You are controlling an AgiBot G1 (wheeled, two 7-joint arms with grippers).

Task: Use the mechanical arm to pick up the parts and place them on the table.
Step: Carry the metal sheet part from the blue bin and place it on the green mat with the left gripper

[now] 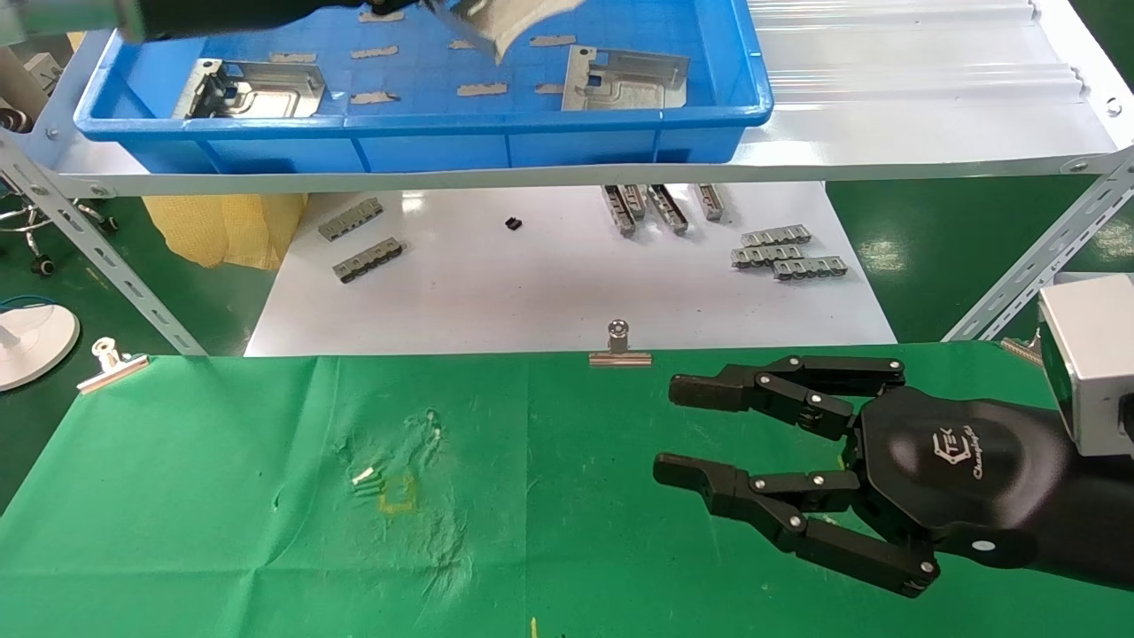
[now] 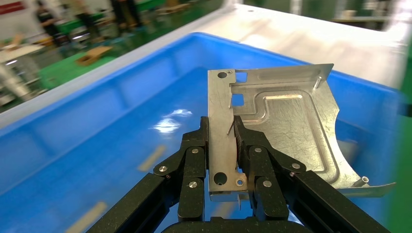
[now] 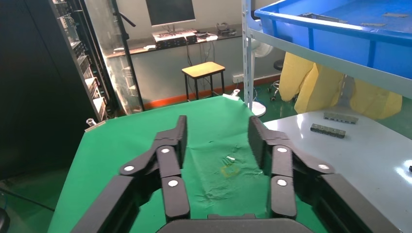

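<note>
Right hand (image 1: pixel 753 470) hangs idle over the green table (image 1: pixel 221 532), fingers spread, holding nothing. Left hand (image 2: pixel 221 141) is up over the blue tray (image 1: pixel 425 133), fingers clamped on the flange edge of a metal plate (image 2: pixel 286 126) that is lifted and tilted. I'd keep the pinch firm, clear the tray wall before swinging down, then set it flat on the cloth; two more plates (image 1: pixel 252 89) lie in the tray.
</note>
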